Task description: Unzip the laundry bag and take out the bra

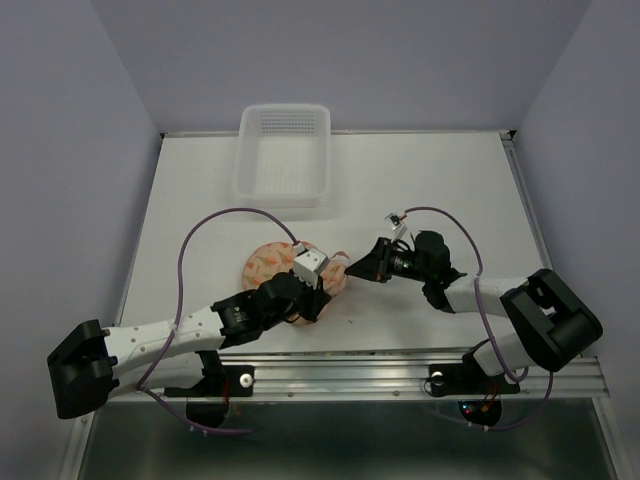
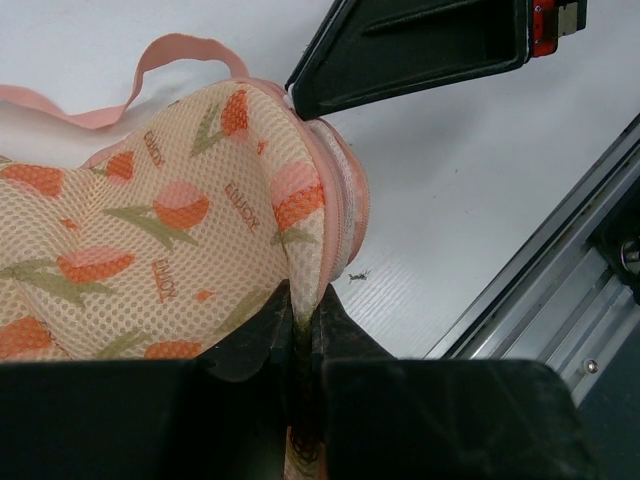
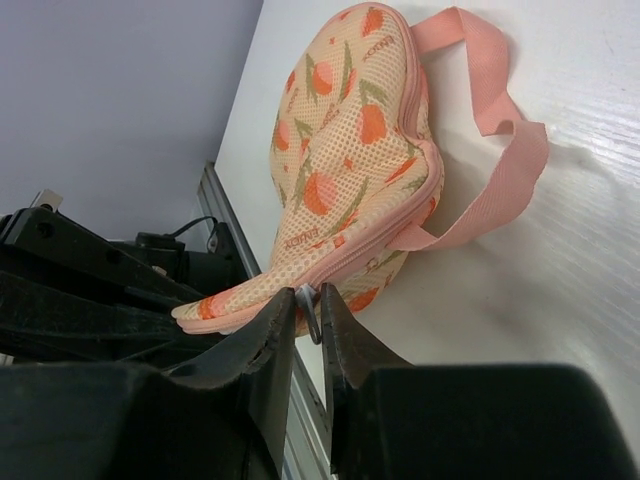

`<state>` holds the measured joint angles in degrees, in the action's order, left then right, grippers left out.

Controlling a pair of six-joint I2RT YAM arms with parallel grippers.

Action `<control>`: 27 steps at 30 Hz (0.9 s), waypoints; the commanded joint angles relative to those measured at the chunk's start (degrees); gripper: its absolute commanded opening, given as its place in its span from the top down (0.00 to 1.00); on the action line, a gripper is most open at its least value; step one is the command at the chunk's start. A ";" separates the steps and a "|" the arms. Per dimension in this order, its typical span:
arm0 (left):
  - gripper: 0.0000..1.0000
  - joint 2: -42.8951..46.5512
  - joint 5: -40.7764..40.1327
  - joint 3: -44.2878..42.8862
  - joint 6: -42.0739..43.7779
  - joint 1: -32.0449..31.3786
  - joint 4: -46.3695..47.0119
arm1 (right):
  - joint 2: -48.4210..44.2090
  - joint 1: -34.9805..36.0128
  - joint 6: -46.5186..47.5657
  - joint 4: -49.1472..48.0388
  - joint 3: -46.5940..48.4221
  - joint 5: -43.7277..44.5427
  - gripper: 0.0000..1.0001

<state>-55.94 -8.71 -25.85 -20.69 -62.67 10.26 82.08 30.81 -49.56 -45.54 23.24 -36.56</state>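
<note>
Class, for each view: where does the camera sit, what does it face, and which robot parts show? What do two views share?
Top: above and behind, looking down on table, basket, bag; left arm, right arm show.
Left wrist: looks past the left hand, pinching the bag's edge.
Right wrist: looks past the right hand, closing on the zip pull.
Shared: both wrist views show the bag and its strap.
</note>
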 commanded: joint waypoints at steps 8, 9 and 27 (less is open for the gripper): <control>0.97 1.71 0.01 1.06 -0.85 -0.34 2.04 | -5.35 -0.40 6.49 5.19 0.13 4.65 0.99; 0.97 1.80 -0.08 1.15 -0.76 -0.34 2.04 | -6.14 -0.40 7.45 6.85 0.13 5.09 0.99; 0.04 0.75 -1.83 -0.26 -1.55 -0.34 0.03 | -19.41 0.04 22.49 29.80 3.56 19.85 0.99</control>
<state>-55.42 -8.08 -24.99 -22.06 -62.70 12.62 65.01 30.55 -31.18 -18.13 25.56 -20.32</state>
